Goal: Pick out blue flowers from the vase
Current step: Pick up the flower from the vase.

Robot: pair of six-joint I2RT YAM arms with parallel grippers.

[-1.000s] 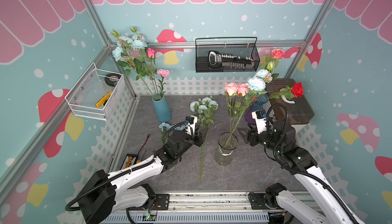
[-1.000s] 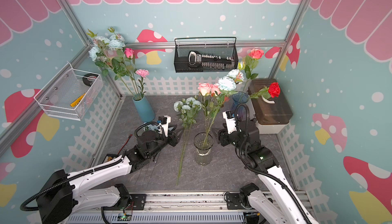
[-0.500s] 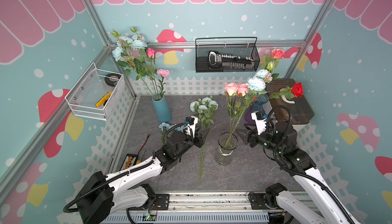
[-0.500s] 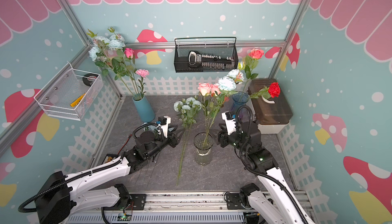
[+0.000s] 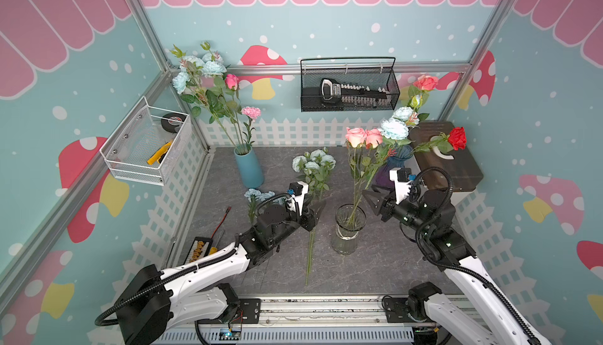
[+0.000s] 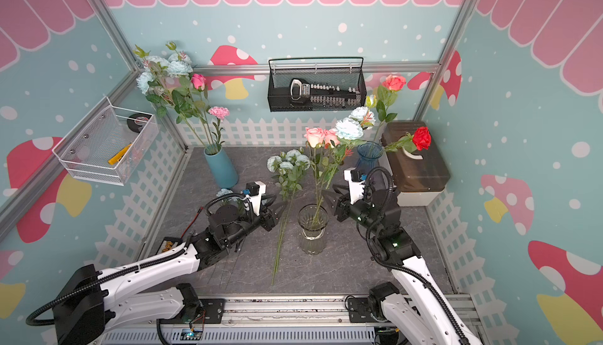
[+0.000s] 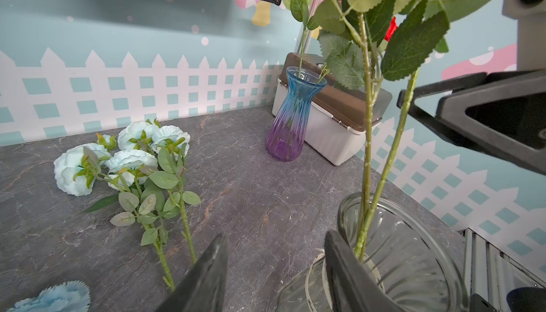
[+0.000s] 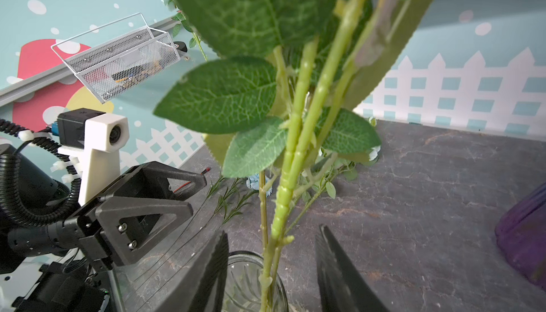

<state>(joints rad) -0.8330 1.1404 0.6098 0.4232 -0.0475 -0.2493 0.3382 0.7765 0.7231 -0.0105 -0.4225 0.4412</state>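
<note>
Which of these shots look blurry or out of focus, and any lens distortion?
Right wrist view: the nearest leaves are soft, the table sharper. Left wrist view: its own fingers blur at the edge, and the fence bows, wide-angle. Both top views: evenly lit, sharp.

Pale blue flowers [image 5: 313,160], grey marbled tabletop [image 5: 375,268]
</note>
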